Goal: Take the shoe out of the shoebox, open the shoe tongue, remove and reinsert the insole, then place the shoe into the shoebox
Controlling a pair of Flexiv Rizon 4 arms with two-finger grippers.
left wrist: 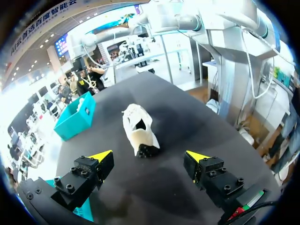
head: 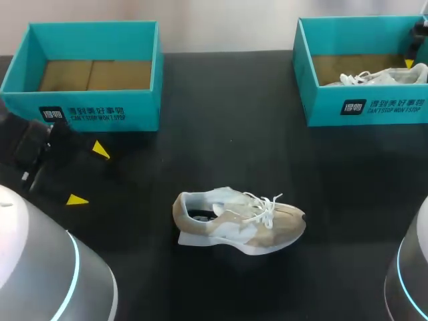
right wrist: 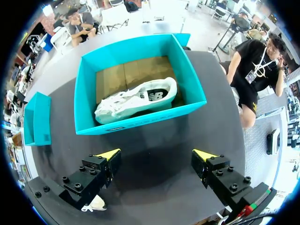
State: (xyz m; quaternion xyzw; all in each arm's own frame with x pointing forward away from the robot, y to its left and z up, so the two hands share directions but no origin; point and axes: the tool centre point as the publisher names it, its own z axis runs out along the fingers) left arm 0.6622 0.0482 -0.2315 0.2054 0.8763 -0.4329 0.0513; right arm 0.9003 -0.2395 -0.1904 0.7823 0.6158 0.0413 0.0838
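In the middle of the black desk (head: 221,120) the shoe (head: 241,221) stands upright on its sole, tan and pale with white laces, its toe toward my right side and its heel toward my left. It lies outside both boxes and nothing touches it. The left gripper (head: 88,174) hangs high near the desk's left edge with its yellow-tipped fingers spread wide and nothing between them; in the left wrist view the shoe's heel end faces it, a little ahead of the gap. Beyond it, at the far left, sits the empty shoebox (head: 93,110), teal with a bare cardboard floor. At the far right stands a second shoebox (head: 364,107) with a white shoe (right wrist: 136,99) lying in it. The right gripper (right wrist: 156,154) hovers just before that box's near wall, its fingers wide apart and holding nothing.
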